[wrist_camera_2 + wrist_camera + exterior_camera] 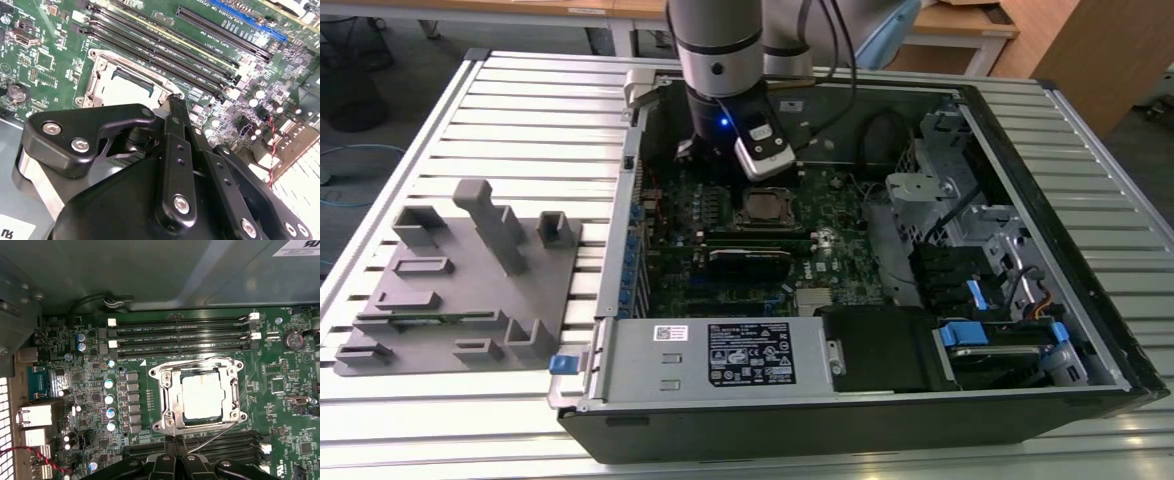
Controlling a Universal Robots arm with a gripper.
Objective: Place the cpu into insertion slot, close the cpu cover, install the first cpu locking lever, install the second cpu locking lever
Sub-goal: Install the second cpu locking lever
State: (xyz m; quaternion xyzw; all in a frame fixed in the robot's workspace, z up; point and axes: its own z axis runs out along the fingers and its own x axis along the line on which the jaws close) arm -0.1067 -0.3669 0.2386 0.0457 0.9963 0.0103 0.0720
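Claw (175, 456) of the single arm hangs just beside the socket's edge on the motherboard (75, 385), its two black fingertips (172, 107) pressed together with nothing between them. One cpu (202, 396), a small flat square with a dull, pale silver top, lies seated in the insertion slot at the board's middle. One cpu cover (200, 371), a thin silvery frame with an open window, lies flat down around it, the chip showing through the window. Two thin wire locking levers (220, 432) run along opposite sides of the frame; one angles away from the socket toward the fingertips. Four long black memory slots (180, 332) lie in a row on the far side of the socket. In the exterior view, the open computer case (854, 400) rests on a slatted metal desk (520, 110), with one grey fixture block (467, 280) near it on the exterior view's left.
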